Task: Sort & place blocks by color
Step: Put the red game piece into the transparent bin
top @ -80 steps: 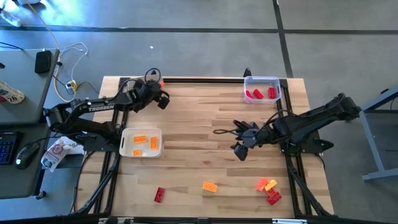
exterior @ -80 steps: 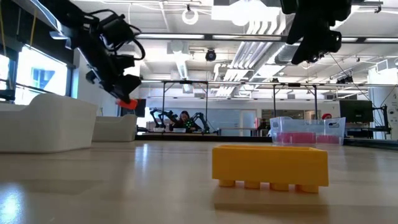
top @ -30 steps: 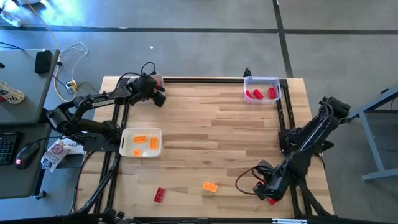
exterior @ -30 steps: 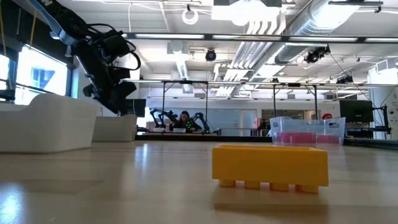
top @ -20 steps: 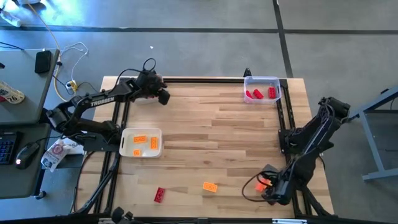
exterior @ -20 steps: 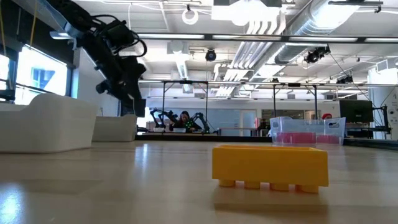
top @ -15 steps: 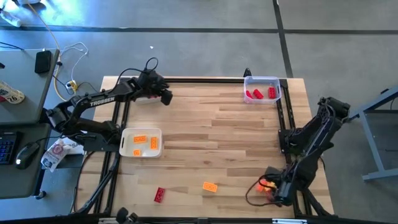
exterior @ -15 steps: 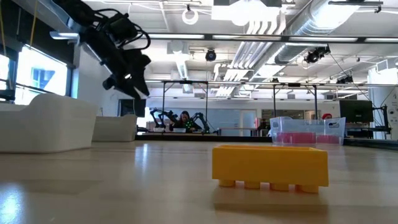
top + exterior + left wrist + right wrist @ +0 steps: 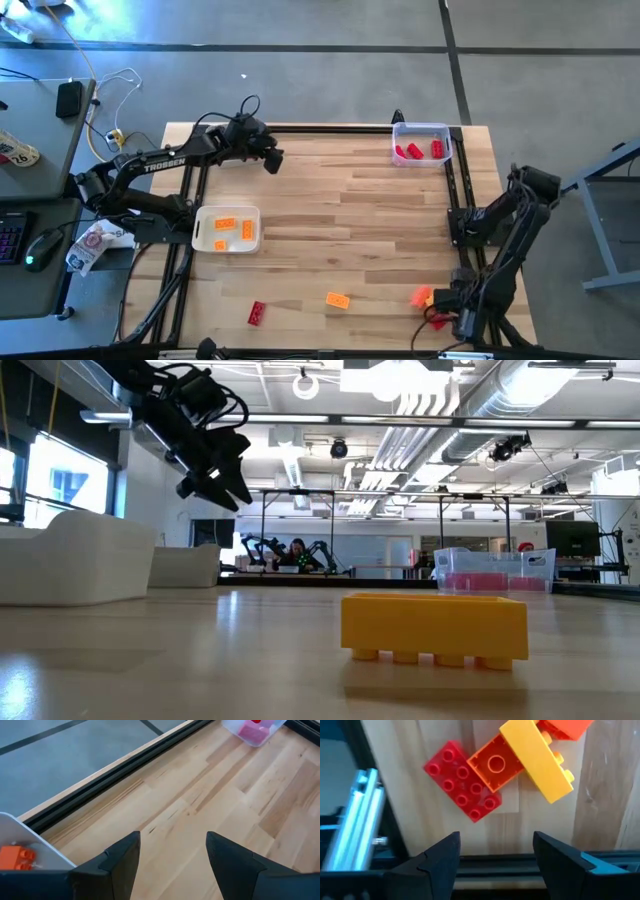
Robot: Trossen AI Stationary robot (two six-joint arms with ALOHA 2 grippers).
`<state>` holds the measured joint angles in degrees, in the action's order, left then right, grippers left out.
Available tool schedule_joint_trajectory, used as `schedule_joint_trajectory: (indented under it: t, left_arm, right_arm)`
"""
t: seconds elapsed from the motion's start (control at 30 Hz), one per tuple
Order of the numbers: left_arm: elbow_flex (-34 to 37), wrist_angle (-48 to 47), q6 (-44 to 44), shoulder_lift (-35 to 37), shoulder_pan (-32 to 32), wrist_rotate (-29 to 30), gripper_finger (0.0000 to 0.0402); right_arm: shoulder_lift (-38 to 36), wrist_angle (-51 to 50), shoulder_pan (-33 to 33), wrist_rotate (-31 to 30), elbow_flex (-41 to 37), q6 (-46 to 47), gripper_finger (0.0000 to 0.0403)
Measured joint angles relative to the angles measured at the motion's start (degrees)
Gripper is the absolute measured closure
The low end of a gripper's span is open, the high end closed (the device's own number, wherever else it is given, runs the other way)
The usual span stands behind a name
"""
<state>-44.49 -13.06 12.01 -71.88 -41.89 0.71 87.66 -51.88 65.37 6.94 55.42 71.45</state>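
1. The right gripper (image 9: 455, 312) is down at the near right corner of the worktop (image 9: 350, 220), jaws apart and holding nothing, right over a little cluster of blocks.
2. In its wrist view the cluster is a red block (image 9: 462, 780), two orange-red blocks (image 9: 495, 766) and a yellow block (image 9: 536, 759), all touching. They sit just ahead of the fingertips, and the red one is closest to the gap.
3. The red block's long axis runs diagonal to the line between the jaws, so I'd guess a wrist twist is needed before closing on it.
4. The left gripper (image 9: 272, 160) is way off at the far left edge, jaws apart and empty, beside a white tray (image 9: 30, 845).
5. The right arm is clearly nearer. A loose red block (image 9: 257, 313) and an orange block (image 9: 338, 299) lie along the near edge.
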Motion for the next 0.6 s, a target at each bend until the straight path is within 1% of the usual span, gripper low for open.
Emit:
schedule_joint_trajectory:
  t: [0.27,0.47,0.6]
  left_arm:
    - [0.0,0.0,0.0,0.0,0.0,0.1,0.0190]
    - [0.0,0.0,0.0,0.0,0.0,2.1,0.0190]
    - [0.0,0.0,0.0,0.0,0.0,2.7,0.0190]
  right_arm:
    - [5.7,2.6,0.0,-0.6,0.0,-5.7,0.0166]
    - [7.7,5.2,0.0,-0.7,0.0,-6.0,0.0166]
    - [8.0,6.0,0.1,-2.6,0.0,-6.0,0.0166]
